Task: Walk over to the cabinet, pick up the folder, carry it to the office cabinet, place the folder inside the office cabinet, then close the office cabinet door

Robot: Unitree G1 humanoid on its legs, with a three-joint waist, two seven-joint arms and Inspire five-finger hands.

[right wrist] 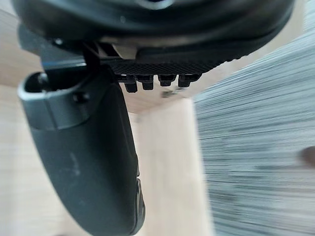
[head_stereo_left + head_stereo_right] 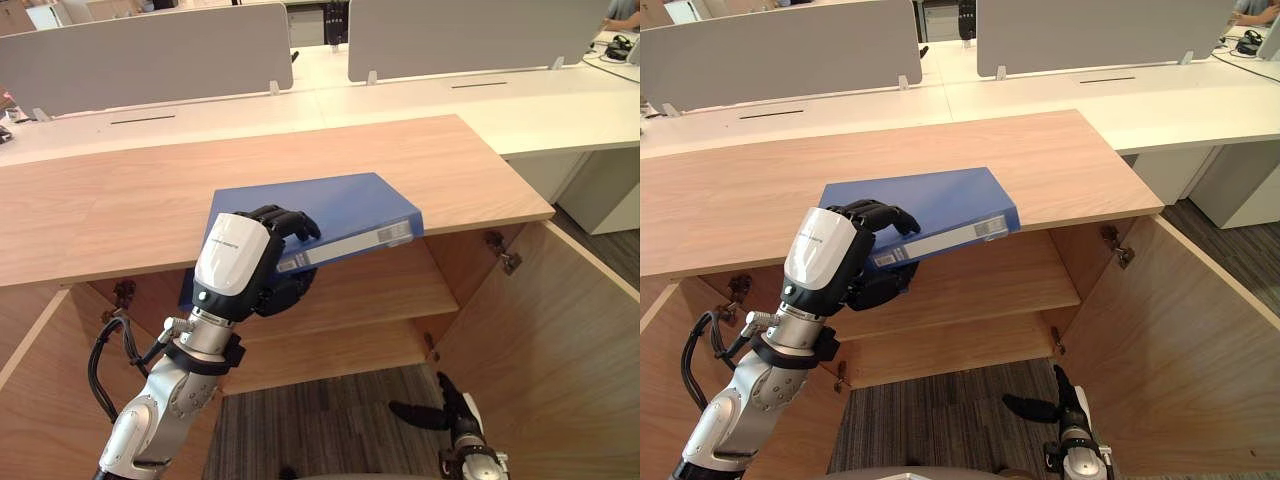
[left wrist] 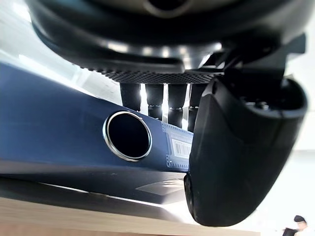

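**Left eye view: folder held at the open cabinet's mouth**

The dark left hand (image 2: 240, 262) has its fingers and thumb clamped round the spine of the flat blue ring-binder folder (image 2: 330, 205), which is level with the front edge of the light wooden cabinet top (image 2: 120, 200). The folder should come away from that edge, turn upright in front of the cabinet and then be held by both hands. The right hand (image 2: 452, 408) hangs low, fingers relaxed.

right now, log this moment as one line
phase: lifting; left hand: shut on blue folder; folder: in front of open office cabinet, not on shelf; right hand: open, low, idle
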